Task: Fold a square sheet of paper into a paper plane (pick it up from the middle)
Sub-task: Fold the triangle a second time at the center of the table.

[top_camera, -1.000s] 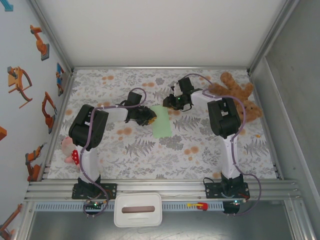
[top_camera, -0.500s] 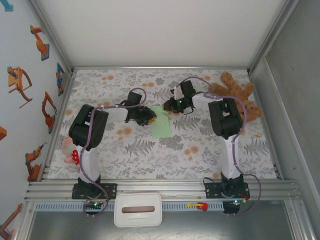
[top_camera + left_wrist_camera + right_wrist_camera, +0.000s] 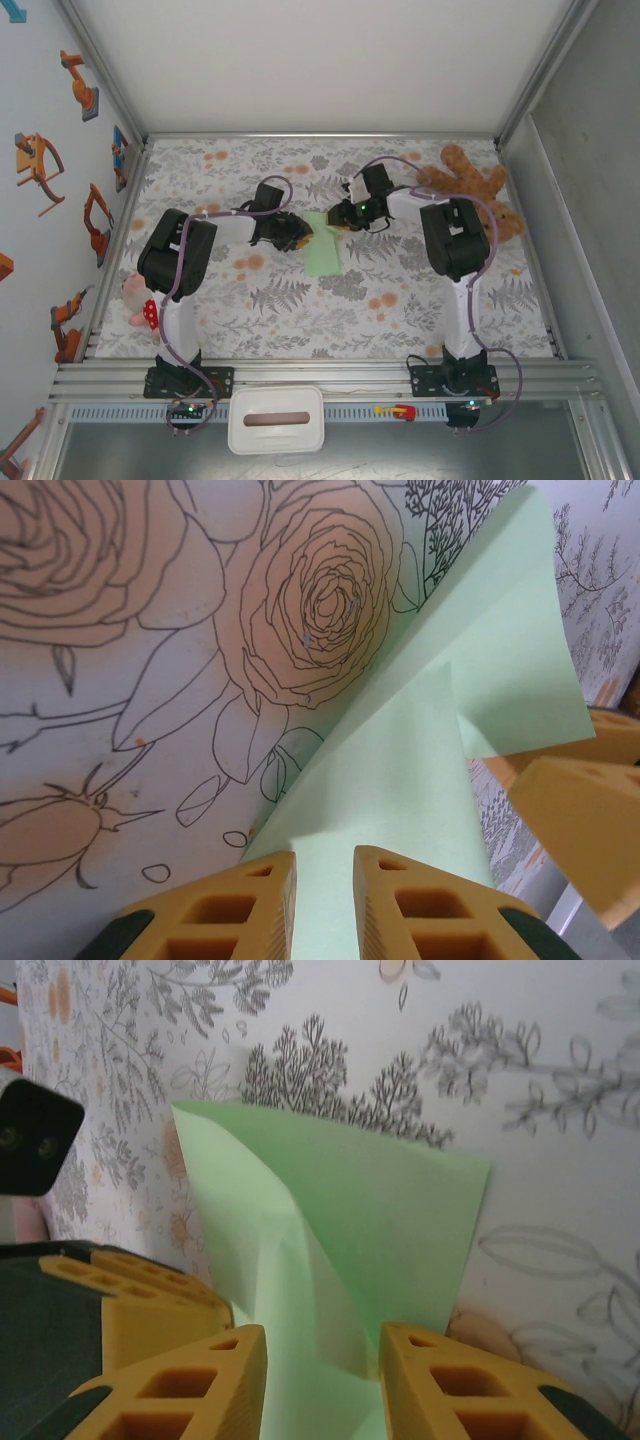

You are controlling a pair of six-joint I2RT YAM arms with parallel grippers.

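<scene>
Counter [image 3: 420, 300] in floral print carries the work, with a brown teddy bear [image 3: 470, 185] at its far right corner, well apart from the folding. Pale green sheet of paper [image 3: 323, 255], a long strip when seen from above, lies mid-counter between both arms, one corner turned over and curling up so a crease can be set. Left claw [image 3: 325, 865] is narrowed over the sheet's raised edge, its fingers parted and not pinching it. Right claw [image 3: 323, 1340], jaws spread, straddles the folded corner from the far right, seemingly placed to press or shift the flap. No brand, label or lettering can be read anywhere.
</scene>
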